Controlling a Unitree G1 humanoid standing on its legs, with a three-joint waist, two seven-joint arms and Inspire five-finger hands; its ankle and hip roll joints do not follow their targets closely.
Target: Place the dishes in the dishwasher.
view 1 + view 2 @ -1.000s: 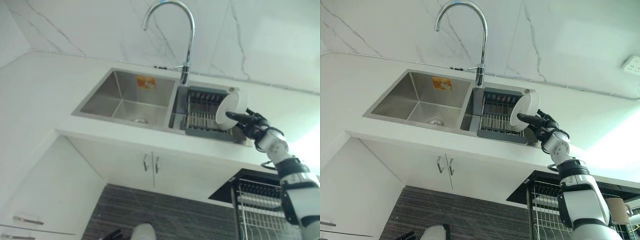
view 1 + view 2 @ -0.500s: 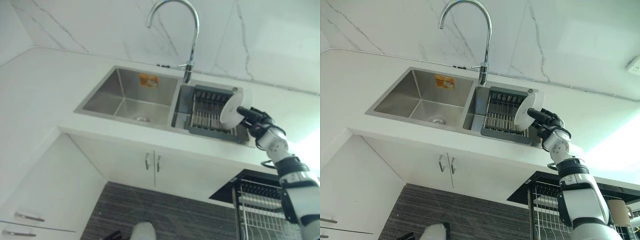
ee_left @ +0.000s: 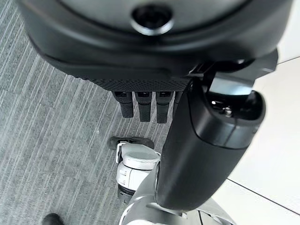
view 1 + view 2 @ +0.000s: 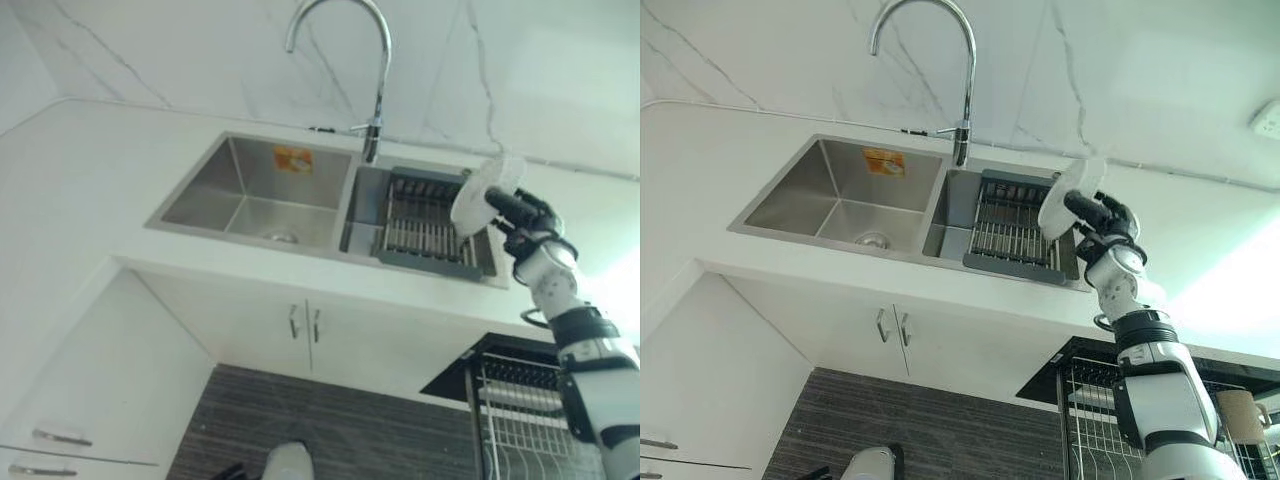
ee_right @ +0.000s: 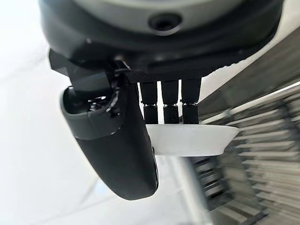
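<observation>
White countertop (image 4: 700, 180) holds steel double sink (image 4: 830, 195); grey drying rack (image 4: 1012, 232) in right basin.

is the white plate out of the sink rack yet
Out: the right hand holds the white plate on edge, lifted above the sink rack's right end.

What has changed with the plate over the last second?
The right hand, now pinching the white plate, has lifted it up and to the robot's right, off the dish rack in the sink's right basin. The left hand stays idle, fingers straight, over the floor.
</observation>
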